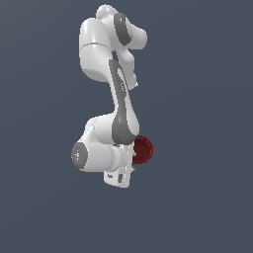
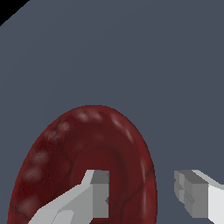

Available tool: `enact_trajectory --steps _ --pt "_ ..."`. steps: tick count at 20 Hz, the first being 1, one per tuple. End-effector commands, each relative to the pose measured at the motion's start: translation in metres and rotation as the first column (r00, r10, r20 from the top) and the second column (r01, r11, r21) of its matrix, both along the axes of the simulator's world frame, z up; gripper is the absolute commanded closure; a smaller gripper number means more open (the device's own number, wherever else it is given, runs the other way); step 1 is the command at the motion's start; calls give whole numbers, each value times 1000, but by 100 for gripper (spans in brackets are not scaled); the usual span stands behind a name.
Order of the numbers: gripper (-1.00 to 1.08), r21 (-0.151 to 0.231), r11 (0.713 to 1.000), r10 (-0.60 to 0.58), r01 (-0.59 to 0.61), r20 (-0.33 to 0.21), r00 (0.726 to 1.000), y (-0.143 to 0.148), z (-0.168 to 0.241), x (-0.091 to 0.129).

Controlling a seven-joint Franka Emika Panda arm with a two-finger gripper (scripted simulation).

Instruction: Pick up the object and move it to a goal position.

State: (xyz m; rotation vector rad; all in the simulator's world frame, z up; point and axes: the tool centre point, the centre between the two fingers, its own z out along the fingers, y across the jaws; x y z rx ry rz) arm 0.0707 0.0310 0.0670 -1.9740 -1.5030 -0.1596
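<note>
Gripper: jaws apart, one finger over the inside of the bowl, the other finger outside its rim; whether either pad touches, cannot tell.
Object: dark red bowl with mottled surface, at the fingertips; in the exterior view beside the wrist.
Arm: white, folded, against plain grey ground.

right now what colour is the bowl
Dark red with faint mottled veining on the bowl; clearest in the wrist view.

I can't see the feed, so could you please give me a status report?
Tool open, straddling the bowl's rim. Dark red bowl not gripped. Nothing blocking.
</note>
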Motion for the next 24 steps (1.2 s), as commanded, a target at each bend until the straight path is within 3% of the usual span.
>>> enact_trajectory --steps 1,11,24 --pt "-20 24 1000 17 -18 13 1000 -2 -1 1" --pt "-20 119 989 78 -87 73 994 -8 -5 5" --pt "-20 129 987 84 -94 80 993 0 -17 1"
